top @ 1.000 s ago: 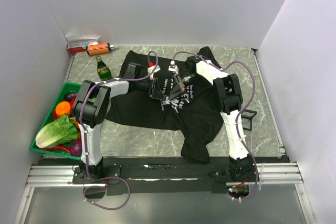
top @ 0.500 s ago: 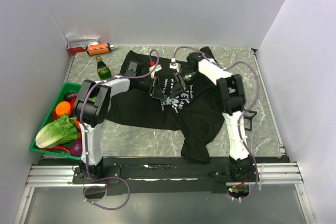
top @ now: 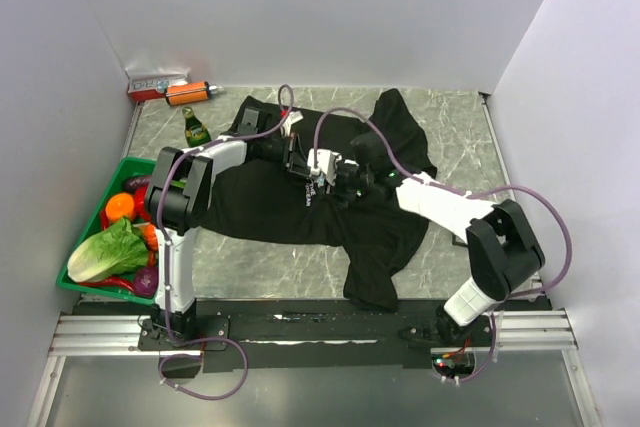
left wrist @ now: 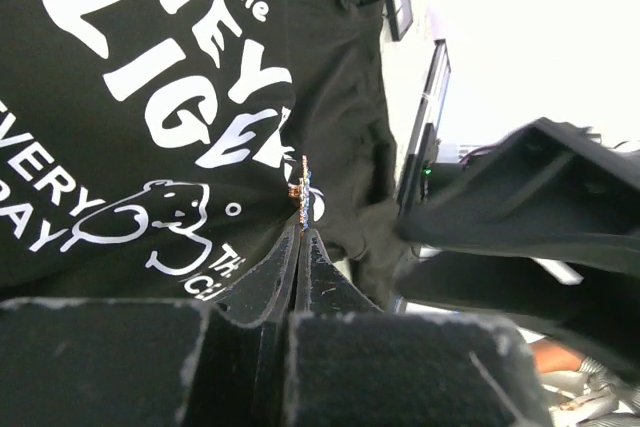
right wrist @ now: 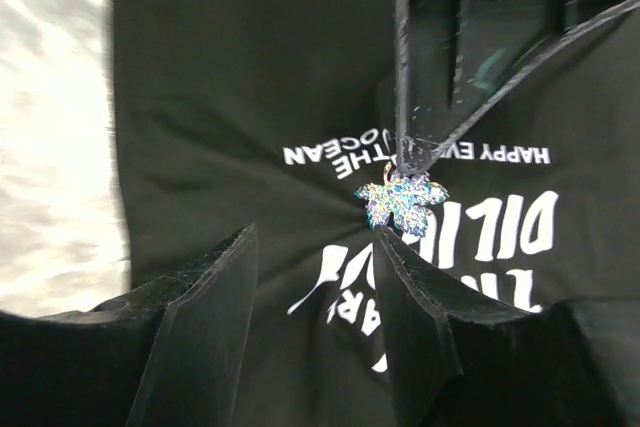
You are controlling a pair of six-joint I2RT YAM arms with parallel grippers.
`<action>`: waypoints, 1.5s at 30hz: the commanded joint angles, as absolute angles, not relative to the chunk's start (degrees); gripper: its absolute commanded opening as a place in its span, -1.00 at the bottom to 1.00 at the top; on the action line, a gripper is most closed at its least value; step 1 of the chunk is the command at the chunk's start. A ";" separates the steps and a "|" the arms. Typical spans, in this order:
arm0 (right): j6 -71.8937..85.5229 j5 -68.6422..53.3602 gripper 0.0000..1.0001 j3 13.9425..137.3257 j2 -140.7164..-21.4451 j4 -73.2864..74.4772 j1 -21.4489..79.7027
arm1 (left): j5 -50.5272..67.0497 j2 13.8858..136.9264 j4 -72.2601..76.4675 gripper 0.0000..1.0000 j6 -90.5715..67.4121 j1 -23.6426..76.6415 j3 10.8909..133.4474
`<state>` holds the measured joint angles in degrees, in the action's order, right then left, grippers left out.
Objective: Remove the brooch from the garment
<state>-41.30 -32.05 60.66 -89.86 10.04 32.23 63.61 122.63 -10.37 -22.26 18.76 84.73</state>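
So the black T-shirt is spread out on the marble tabletop, print side up; the brooch, a glittery leaf-shaped thing, sits on the chest right among the white lettering, with the fabric puckered around it; left end effector has its fingers pressed together, pinching the brooch's edge; right end effector hangs just over the shirt with fingers apart, gripping nothing, brooch just past one fingertip; a green bottle stands left of the shirt.
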 commanded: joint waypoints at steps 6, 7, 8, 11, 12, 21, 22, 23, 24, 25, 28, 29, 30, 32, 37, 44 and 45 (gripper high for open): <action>-46.15 -16.53 0.16 59.94 -95.53 -7.29 35.51 | 68.73 120.67 -0.45 -0.98 -37.07 17.40 82.53; -45.97 -16.35 0.16 60.29 -95.97 -7.38 35.68 | 69.43 120.67 2.17 -0.98 -38.31 17.40 81.75; -45.97 -15.74 0.15 60.64 -96.24 -7.47 35.68 | 69.87 120.50 3.59 -0.98 -39.63 17.40 81.30; -46.41 -14.68 0.13 61.35 -97.38 -7.82 35.86 | 70.14 120.50 3.78 -0.98 -40.52 17.40 80.77; -46.41 -14.59 0.11 61.70 -97.82 -7.82 35.86 | 70.14 120.41 3.78 -0.98 -40.43 17.40 80.51; -46.85 -16.00 0.03 62.84 -98.35 -5.72 36.47 | 70.58 120.50 5.09 -0.98 -41.83 17.23 80.07; -46.41 -15.82 -0.03 63.10 -98.44 -5.28 36.56 | 70.58 120.50 5.18 -0.98 -41.84 17.23 80.16; -46.06 -15.73 -0.16 63.89 -98.79 -4.84 36.48 | 70.49 120.50 5.10 -0.98 -41.84 17.23 80.07; -45.10 -15.82 -0.22 64.24 -98.96 -3.88 36.47 | 70.49 120.41 5.10 -0.98 -41.75 17.23 80.07; -44.57 -16.26 -0.27 64.68 -99.14 -3.35 36.47 | 70.40 120.41 5.01 -0.98 -41.75 17.23 80.07; -41.49 -16.70 -0.39 66.88 -100.02 -0.80 36.48 | 69.70 120.24 4.22 -0.98 -41.31 17.14 80.16; -40.61 -16.87 -0.45 67.84 -100.28 -0.36 36.39 | 69.44 120.15 3.78 -0.98 -41.05 17.14 80.16; -38.69 -17.05 -0.46 68.37 -100.37 -0.26 36.30 | 69.09 120.06 3.52 -0.98 -40.87 16.96 80.07; -37.01 -18.01 -0.56 70.13 -100.55 2.63 35.86 | 68.73 119.97 3.52 -0.98 -40.96 16.79 79.89; -31.56 -22.48 -0.71 73.47 -101.42 7.81 34.28 | 68.03 119.71 3.60 -0.58 -41.31 15.82 79.10; -20.32 -44.53 -0.77 84.61 -109.84 25.27 24.72 | 65.48 116.55 0.18 0.01 -34.74 15.12 78.31; -19.43 -48.65 -0.78 85.51 -110.73 26.44 23.91 | 64.26 116.02 -1.83 0.04 -33.50 15.03 78.14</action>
<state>-27.35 -31.99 78.91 -106.06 16.64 29.36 66.76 121.40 2.00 -39.70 15.49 78.63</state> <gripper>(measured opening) 0.406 0.494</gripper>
